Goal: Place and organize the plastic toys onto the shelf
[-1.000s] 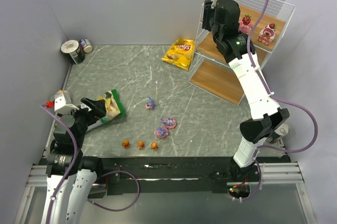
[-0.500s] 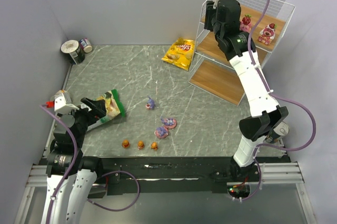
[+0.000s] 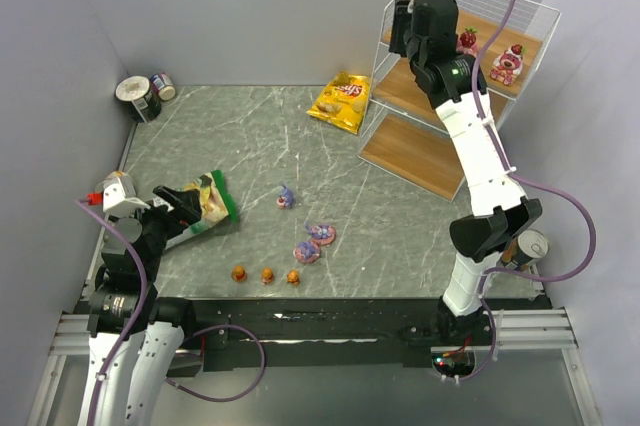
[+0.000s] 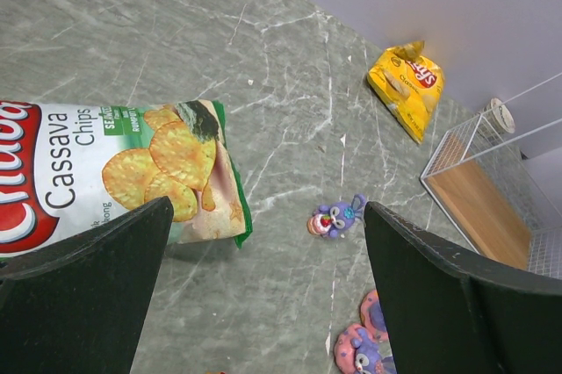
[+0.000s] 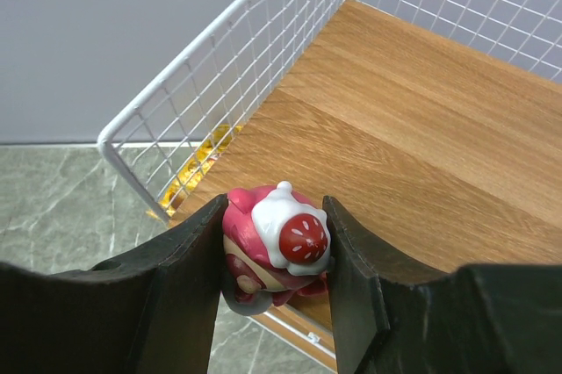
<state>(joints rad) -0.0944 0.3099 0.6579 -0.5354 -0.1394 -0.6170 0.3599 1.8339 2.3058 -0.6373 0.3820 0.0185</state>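
My right gripper (image 5: 272, 251) is shut on a pink-and-red strawberry toy (image 5: 274, 242), held just above the near front corner of the shelf's top board (image 5: 421, 119). In the top view that arm reaches over the shelf (image 3: 440, 161), and its jaws show to the left of its wrist. Two more strawberry toys (image 3: 467, 41) (image 3: 506, 64) stand on the top board. Three purple-pink toys (image 3: 285, 197) (image 3: 321, 233) (image 3: 306, 252) and three orange ones (image 3: 267, 274) lie on the table. My left gripper (image 4: 268, 304) hangs open and empty at the near left, with a purple toy (image 4: 336, 218) ahead of it.
A green cassava chip bag (image 3: 205, 201) lies under my left gripper's left finger. A yellow chip bag (image 3: 340, 101) lies to the left of the shelf. Tin cans (image 3: 140, 96) stand in the far left corner, and another can (image 3: 530, 246) sits by the right arm's elbow.
My right arm has carried the strawberry toy a little farther over the shelf's top board. The left arm has not moved.
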